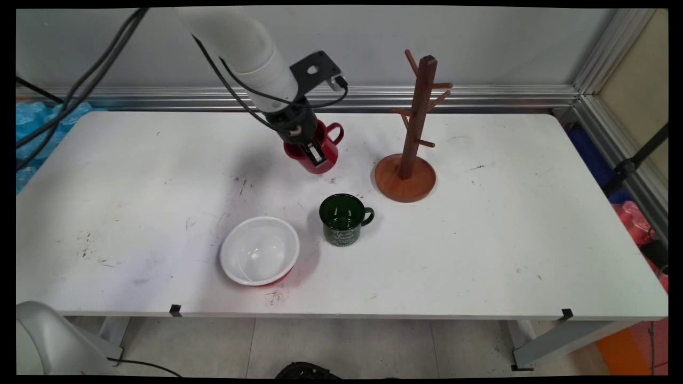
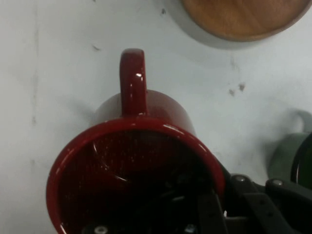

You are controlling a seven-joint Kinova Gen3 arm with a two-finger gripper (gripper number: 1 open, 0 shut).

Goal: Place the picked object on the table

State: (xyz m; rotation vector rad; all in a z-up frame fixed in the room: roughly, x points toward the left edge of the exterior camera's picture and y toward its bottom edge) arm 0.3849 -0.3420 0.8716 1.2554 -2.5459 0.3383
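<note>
Red mug (image 1: pixel 320 152) rim pinched by claw (image 1: pixel 315 154), one finger inside.

A white table (image 1: pixel 133 176), scuffed with dark marks, carries four things. A red mug (image 1: pixel 320 149) sits toward the far side, handle toward the right. Just beside it on the right stands a wooden mug tree (image 1: pixel 411 133) on a round base. Nearer the front are a dark green enamel mug (image 1: pixel 344 218) and, just left of it, a white bowl (image 1: pixel 260 249).
</note>
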